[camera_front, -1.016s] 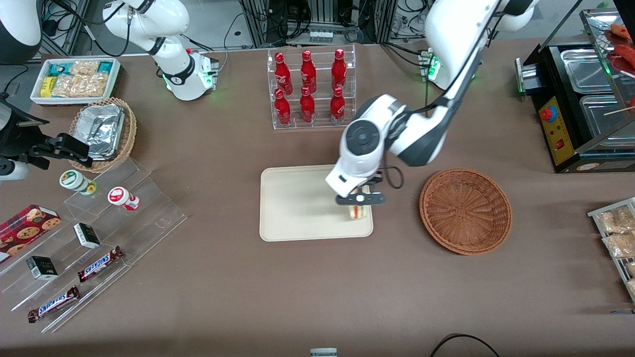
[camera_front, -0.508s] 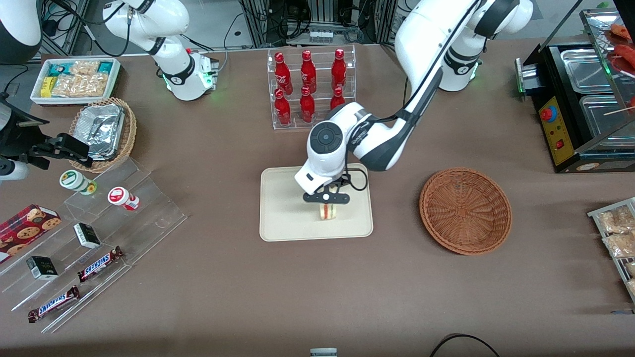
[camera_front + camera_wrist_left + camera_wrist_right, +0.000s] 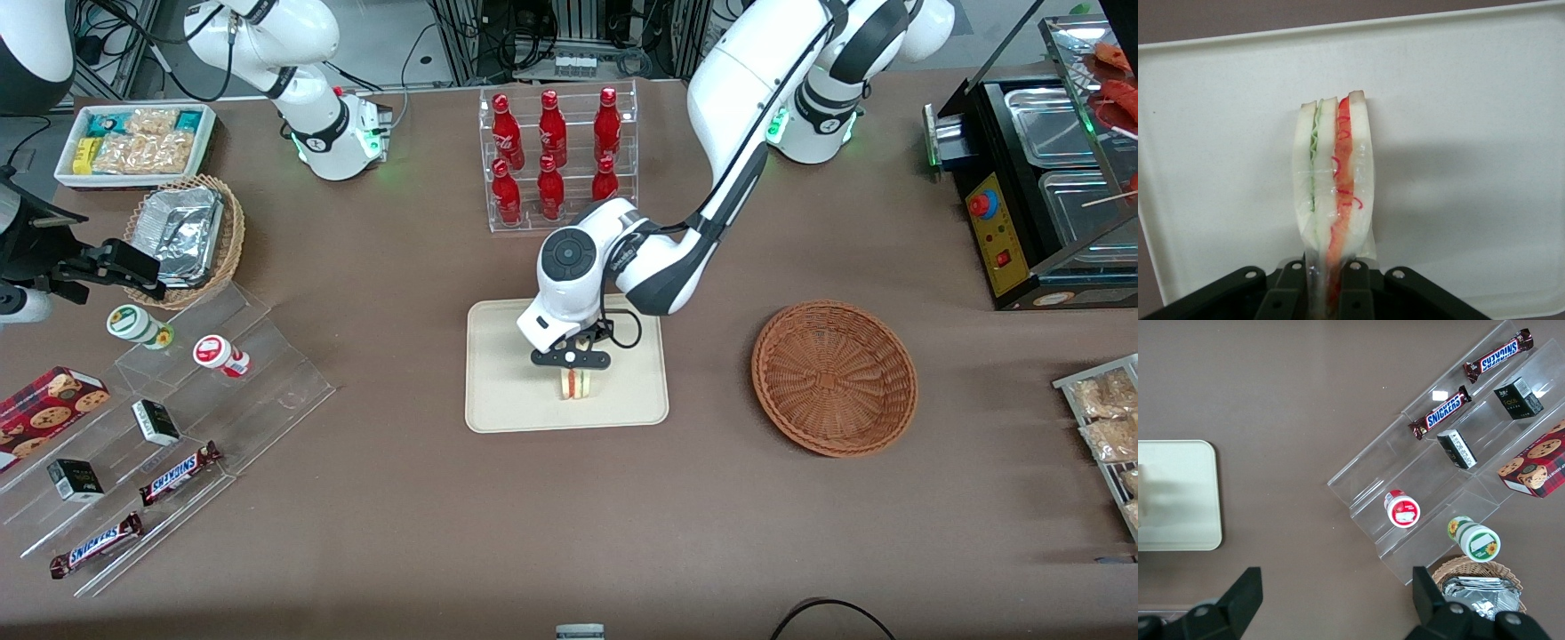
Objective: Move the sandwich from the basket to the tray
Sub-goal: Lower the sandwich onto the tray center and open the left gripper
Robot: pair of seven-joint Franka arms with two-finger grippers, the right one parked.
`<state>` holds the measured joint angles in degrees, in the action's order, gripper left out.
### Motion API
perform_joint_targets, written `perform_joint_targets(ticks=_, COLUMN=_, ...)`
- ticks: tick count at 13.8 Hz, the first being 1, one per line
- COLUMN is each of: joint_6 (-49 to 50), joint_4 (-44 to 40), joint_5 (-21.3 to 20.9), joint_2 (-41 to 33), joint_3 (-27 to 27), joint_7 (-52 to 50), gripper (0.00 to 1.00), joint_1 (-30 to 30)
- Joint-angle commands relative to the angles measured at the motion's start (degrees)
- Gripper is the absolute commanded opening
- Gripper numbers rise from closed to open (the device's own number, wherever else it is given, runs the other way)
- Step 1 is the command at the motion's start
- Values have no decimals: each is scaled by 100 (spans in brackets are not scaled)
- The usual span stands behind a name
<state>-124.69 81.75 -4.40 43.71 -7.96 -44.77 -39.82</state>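
Over the tray [image 3: 498,391], near its middle, the gripper [image 3: 571,357] is now held, having been carried across from the tray edge nearest the basket [image 3: 834,378]; the sandwich [image 3: 575,383] is clamped between closed fingers, cut side showing, so the basket is emptied and only lowering and release are judged to remain

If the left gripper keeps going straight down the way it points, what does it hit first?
The gripper, shut on the sandwich, points down at the tray. The sandwich's lower end would probably meet the tray first; the remaining gap is unclear.
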Motion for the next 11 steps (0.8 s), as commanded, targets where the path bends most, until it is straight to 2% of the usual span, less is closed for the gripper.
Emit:
perform_joint_targets(ticks=1, joint_6=-55, joint_4=-203, joint_5=-131, joint_2=173, joint_3=84, joint_7=-260, gripper=6, joint_1=-166)
perform_joint_targets(ticks=2, joint_6=-56, joint_4=-203, joint_5=-131, joint_2=208, joint_3=84, joint_7=-260, gripper=11, joint_1=-166)
perform_joint_targets(ticks=4, joint_6=-64, joint_4=-186, joint_5=-131, joint_2=208, joint_3=84, joint_7=-269, gripper=32, joint_1=-175)
perform_joint_targets(ticks=5, joint_6=-64, joint_4=-194, joint_5=-131, joint_2=217, joint_3=84, joint_7=-269, gripper=65, joint_1=-175)
perform_joint_targets(ticks=6, joint_6=-64, joint_4=-195, joint_5=-140, joint_2=217, joint_3=84, joint_7=-260, gripper=90, joint_1=-175)
perform_joint_targets(ticks=7, joint_6=-56, joint_4=-186, joint_5=-140, joint_2=200, joint_3=84, joint_7=-243, gripper=100, joint_1=-166)
perform_joint_targets(ticks=11, joint_6=-38, joint_4=-203, joint_5=-114, joint_2=-98, joint_3=102, joint_7=-286, gripper=100, joint_1=-105)
